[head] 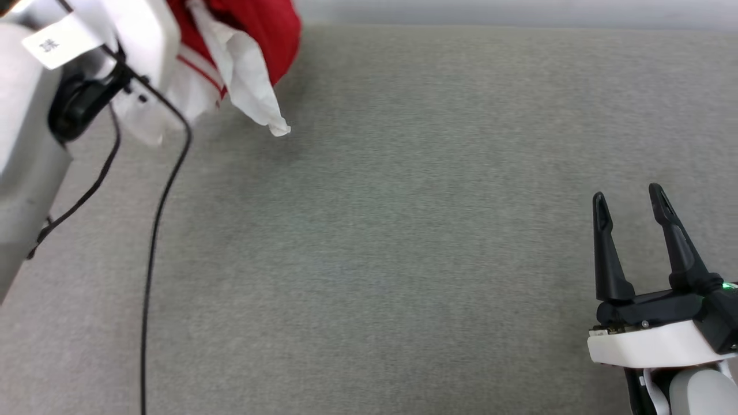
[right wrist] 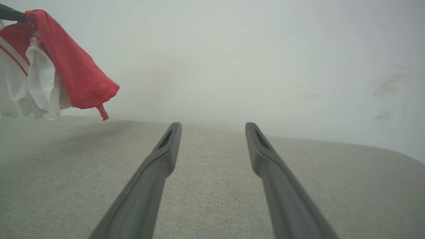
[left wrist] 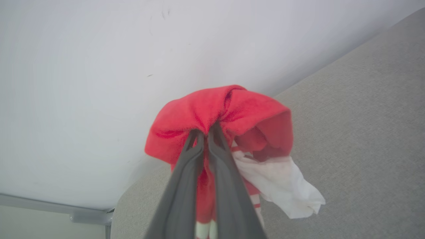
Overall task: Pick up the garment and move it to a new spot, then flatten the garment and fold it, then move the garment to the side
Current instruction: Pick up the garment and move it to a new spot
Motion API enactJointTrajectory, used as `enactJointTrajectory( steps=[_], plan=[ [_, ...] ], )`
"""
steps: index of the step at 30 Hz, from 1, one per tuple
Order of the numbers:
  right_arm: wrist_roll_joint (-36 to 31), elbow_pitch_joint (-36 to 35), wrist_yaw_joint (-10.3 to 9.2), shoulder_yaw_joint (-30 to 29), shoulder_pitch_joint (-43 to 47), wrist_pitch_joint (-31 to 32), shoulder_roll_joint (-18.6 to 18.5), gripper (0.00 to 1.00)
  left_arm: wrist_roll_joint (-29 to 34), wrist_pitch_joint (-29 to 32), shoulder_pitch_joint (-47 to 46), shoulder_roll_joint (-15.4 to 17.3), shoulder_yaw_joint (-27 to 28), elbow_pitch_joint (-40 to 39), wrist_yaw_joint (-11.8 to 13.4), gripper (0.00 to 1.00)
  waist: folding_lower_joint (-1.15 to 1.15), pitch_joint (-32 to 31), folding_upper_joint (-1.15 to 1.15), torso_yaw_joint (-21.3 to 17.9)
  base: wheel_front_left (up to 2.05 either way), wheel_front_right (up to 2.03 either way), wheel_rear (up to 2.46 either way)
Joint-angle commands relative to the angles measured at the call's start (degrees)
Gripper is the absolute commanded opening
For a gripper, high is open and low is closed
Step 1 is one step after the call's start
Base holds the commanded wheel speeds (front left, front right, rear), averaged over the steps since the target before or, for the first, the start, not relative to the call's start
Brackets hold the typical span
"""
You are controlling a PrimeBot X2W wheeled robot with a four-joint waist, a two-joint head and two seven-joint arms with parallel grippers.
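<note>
Garment (left wrist: 199, 106) bunched, red knit, white sleeve (left wrist: 282, 186) limp, pinched in left end effector (left wrist: 206, 131); right end effector (head: 628, 195) spread

Hanging the garment (head: 259, 34) from the left gripper (left wrist: 206, 131), bunched around and pinched between its two fingers, over the far left part of the table (head: 403, 230). Trailing one sleeve (left wrist: 282, 186) down on the side nearer the table's middle. Backing onto the wall (right wrist: 232, 49) just behind the table's far edge. Hovering the right gripper (head: 628, 199) over the near right part, well apart from the garment, fingers spread and pointing toward the wall. Dangling a cable (head: 155, 230) from the left arm (head: 29, 144) toward the near edge.
</note>
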Motion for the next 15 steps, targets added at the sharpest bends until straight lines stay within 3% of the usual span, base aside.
enactJointTrajectory(
  steps=[1,8,15],
  plan=[
    [0.7,0.0,-0.04,-0.3,-0.2,-0.1,0.2,1.00,0.7,0.1,-1.5,-1.0,-0.6,-1.3,0.2,0.00,0.00,-0.3,0.00,-2.8,0.00,0.00,0.00],
    [2.5,0.1,-0.04,-1.2,-0.9,-0.1,0.2,1.00,3.0,-0.4,-4.0,-6.2,-3.9,-4.3,0.1,0.00,0.00,0.6,0.00,-8.5,0.00,0.00,0.00],
    [3.6,0.2,-0.04,-1.5,-0.6,-0.1,0.2,1.00,4.0,-1.9,-1.3,-11.4,-9.7,-3.4,-0.3,0.00,0.00,1.1,0.00,-11.3,0.00,0.00,0.00]
  ],
)
